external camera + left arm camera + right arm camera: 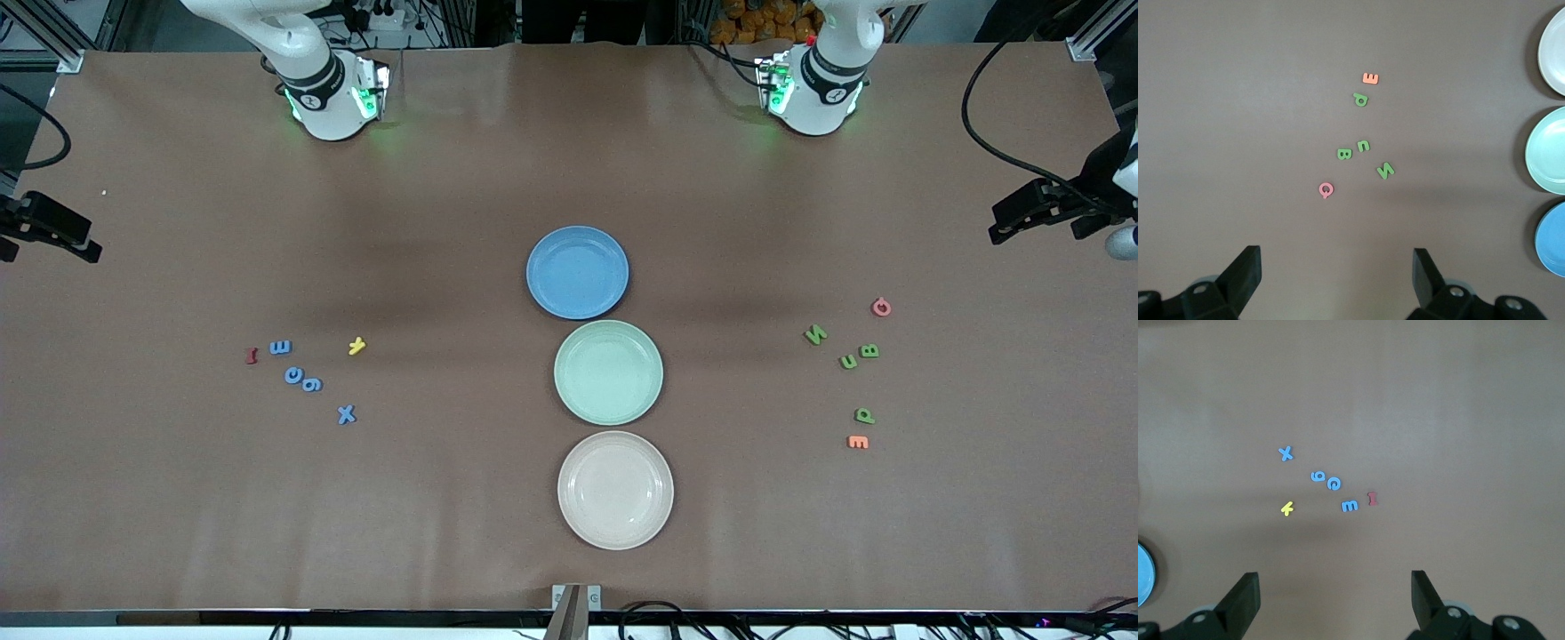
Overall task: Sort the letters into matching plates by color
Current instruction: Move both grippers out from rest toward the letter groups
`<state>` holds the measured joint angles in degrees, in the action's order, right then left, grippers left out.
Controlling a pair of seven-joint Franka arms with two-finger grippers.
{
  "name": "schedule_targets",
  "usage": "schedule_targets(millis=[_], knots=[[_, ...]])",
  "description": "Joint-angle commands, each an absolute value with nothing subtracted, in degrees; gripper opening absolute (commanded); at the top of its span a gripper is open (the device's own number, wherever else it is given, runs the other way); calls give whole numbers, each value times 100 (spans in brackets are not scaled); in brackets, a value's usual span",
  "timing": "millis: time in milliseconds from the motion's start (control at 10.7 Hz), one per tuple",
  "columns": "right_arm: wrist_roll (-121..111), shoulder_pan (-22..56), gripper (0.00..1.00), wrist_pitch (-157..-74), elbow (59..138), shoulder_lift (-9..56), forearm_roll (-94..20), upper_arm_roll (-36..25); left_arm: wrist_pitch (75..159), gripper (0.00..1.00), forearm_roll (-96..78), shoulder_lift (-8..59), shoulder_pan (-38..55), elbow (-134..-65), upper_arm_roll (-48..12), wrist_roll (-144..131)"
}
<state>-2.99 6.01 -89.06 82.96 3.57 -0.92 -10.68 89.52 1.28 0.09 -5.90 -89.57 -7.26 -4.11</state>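
At counter [178, 498] centre, blue plate [578, 272], green plate [608, 372], cream plate [615, 490] are lined 12-to-6 | blue letters [311, 380] at 9, green letters [849, 356] at 3 | left end effector [1338, 280], right end effector [1335, 600] are held wide open, empty, above them | letters judged light, stiff, small: to be pinched across flat sides.

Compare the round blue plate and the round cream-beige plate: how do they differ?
The round blue plate is saturated blue; the round cream-beige plate is pale. The blue one lies farthest from the front camera, the cream one nearest, with the mint green plate between. Both are empty, shallow and similar in size.
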Motion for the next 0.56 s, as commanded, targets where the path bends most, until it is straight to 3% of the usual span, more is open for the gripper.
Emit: schedule_targets(millis=[0,467], knots=[[-290,624,100,-8938,8332,343,-167,-1064,8947,100,264,18,-554,-8903,-712,-281],[-290,694,100,-8947,8341,413,-158,-1019,9384,100,299,323,-580,-8991,-712,-255]])
